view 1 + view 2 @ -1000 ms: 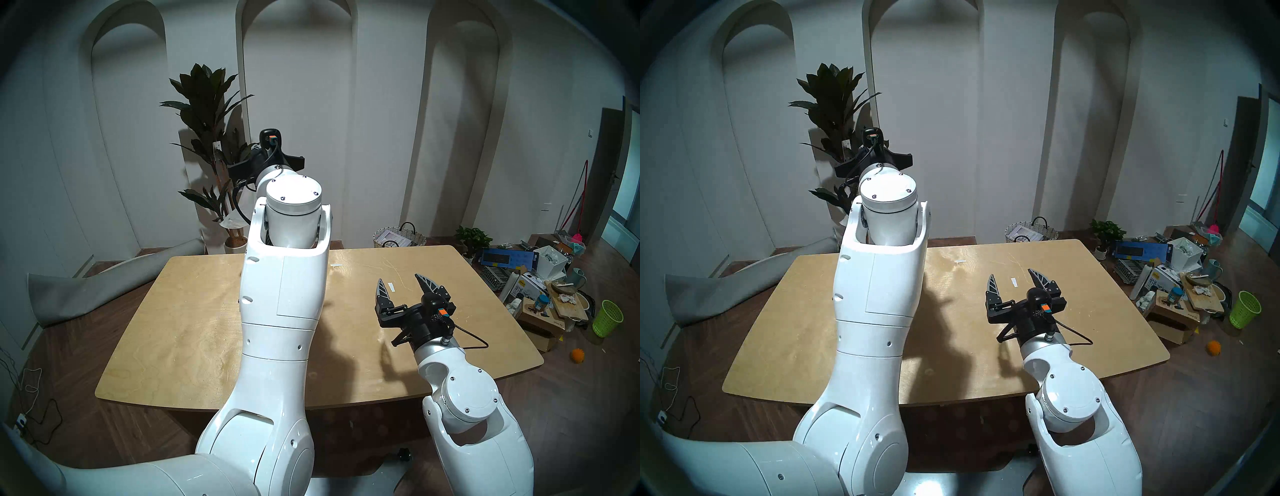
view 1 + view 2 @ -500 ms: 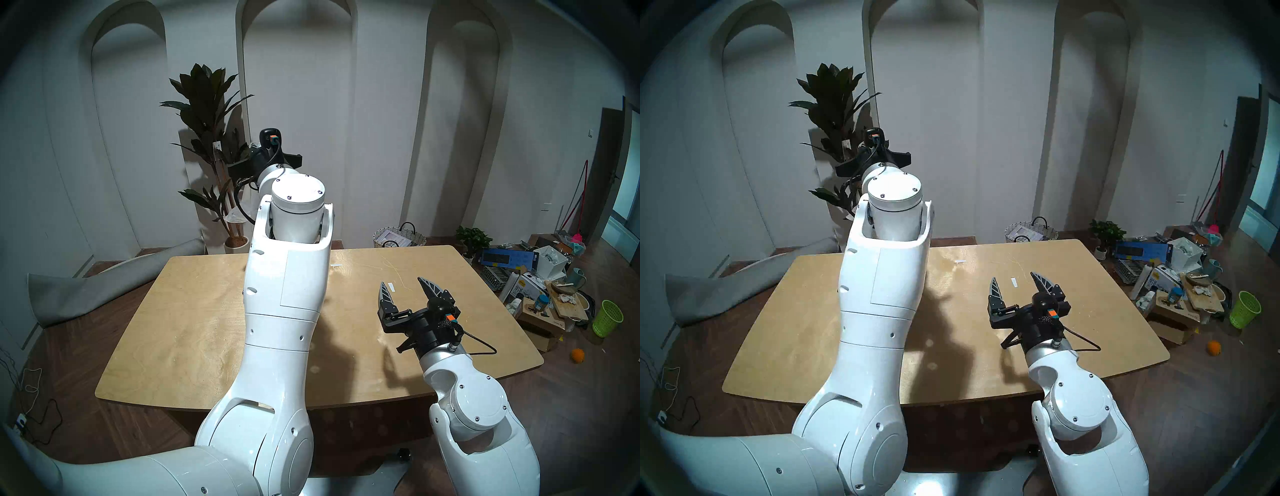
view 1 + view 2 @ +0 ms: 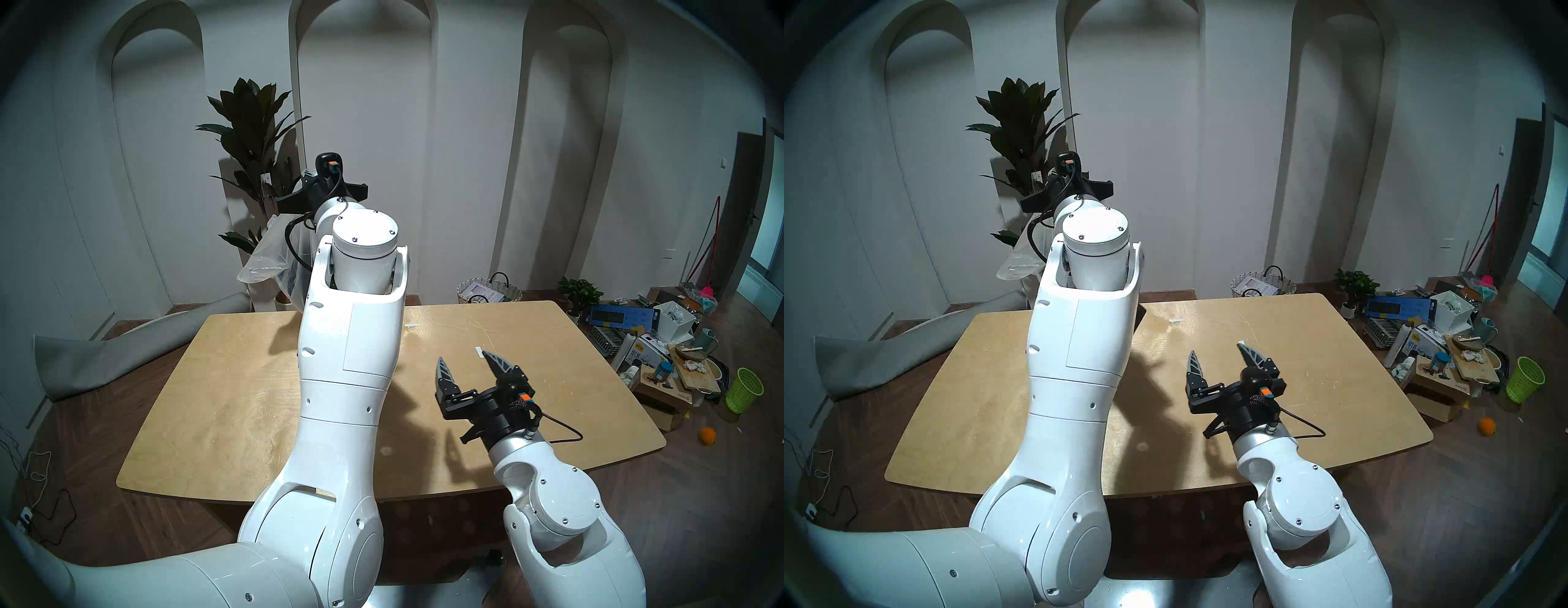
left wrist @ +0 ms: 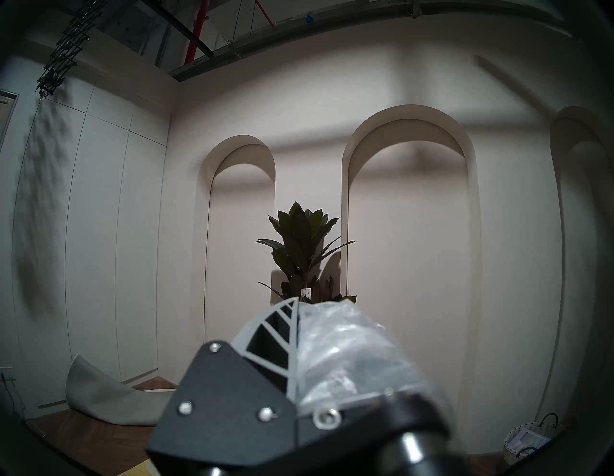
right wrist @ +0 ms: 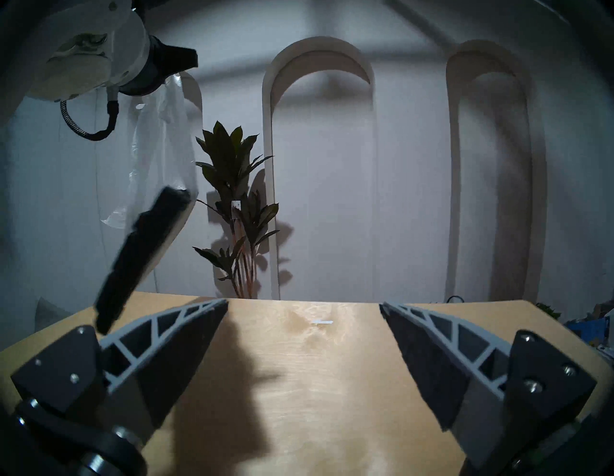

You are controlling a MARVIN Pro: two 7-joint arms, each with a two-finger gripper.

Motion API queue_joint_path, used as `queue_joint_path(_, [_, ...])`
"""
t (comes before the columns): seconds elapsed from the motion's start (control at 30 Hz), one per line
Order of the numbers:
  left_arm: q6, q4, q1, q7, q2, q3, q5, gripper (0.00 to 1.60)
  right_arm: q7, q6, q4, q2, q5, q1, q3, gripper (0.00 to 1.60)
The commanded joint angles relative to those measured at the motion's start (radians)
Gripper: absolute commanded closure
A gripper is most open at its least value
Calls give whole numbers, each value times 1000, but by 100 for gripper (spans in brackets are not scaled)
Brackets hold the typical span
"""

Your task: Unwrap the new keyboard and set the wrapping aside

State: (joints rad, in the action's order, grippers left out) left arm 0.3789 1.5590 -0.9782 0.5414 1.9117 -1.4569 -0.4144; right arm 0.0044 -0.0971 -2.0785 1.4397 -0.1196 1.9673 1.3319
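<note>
Wrapping lifted high at our left, right fingers spread over the table

At the far left of the table (image 3: 237,382) our left gripper (image 4: 297,335) is raised, its fingers (image 4: 275,335) pressed together on the crinkled clear wrapping (image 5: 159,139), which hangs down from them in front of the potted plant (image 3: 250,140); the black keyboard (image 5: 139,256) hangs tilted with its upper end inside the bag and its lower end just above the table's edge, blurred, so we can read no legends on it. Further right our right gripper (image 3: 469,365) hovers above the bare table with fingers spread wide and nothing between them. On the floor at the far right lies a blue box (image 3: 621,316) printed with a keyboard picture, its writing too small to read
</note>
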Motion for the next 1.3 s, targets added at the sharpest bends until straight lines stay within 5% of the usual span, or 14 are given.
queue_joint_path(0.0, [-21,23,48,-4,1,9,-1,160,54,-40,63,34,-92,-111,-51,0])
queue_joint_path(0.37, [-19,23,48,-3,0,10,1,160,144,-39,140,52,-88,-214,-110,0])
queue_joint_path(1.27, [-19,23,48,-4,-1,10,3,160,172,-6,371,149,-2,-499,-171,0])
